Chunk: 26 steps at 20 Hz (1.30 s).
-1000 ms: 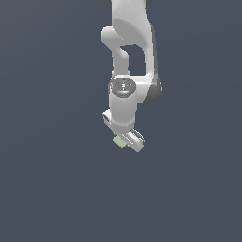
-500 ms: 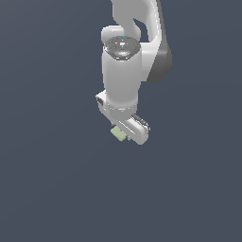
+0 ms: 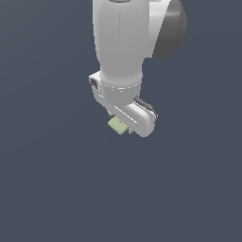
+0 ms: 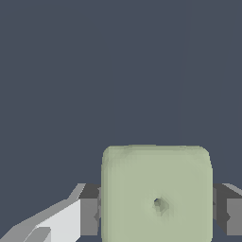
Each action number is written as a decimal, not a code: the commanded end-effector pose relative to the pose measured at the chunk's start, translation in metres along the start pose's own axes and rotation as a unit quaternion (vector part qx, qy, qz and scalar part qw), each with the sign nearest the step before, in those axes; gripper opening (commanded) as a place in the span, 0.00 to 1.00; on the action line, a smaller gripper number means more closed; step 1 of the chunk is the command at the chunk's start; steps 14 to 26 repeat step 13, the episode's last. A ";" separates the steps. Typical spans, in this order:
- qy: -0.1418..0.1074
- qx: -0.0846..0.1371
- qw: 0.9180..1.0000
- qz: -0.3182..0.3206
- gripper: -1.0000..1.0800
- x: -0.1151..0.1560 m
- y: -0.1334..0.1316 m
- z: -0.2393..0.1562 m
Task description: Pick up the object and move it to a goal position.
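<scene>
From the exterior view I see the arm (image 3: 125,42) hanging down from the top edge, white with a dark grey joint cover on that view's right. At its lower end sits the gripper (image 3: 124,124), and the cube (image 3: 117,125) peeks out from under the gripper body, on the exterior view's left side of it. Much of one pale yellow-green face of the cube shows there; the rest is hidden behind the white housing. Everything around is plain dark grey-blue, so I cannot say from here how high the cube sits above any surface.

On my wrist view the cube (image 4: 156,194) fills the space between the two fingers (image 4: 89,210), its rounded face toward the camera, with a small dimple near the middle. The dark pads press against both of its sides, so I read the claw as closed to the cube's width and gripping it. The cube looks square to the fingers, not tilted
</scene>
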<state>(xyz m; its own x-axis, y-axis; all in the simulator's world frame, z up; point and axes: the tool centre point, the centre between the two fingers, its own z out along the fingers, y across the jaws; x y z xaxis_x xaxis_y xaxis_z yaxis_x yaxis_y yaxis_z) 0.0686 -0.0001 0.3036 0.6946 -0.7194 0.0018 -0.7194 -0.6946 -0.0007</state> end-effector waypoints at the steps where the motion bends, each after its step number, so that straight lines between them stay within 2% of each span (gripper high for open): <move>1: -0.001 -0.001 1.000 0.000 0.00 0.002 -0.002 -0.011; 9: -0.001 -0.001 1.000 0.000 0.00 0.007 -0.006 -0.028; 26: -0.001 0.000 1.000 0.000 0.00 0.007 -0.007 -0.027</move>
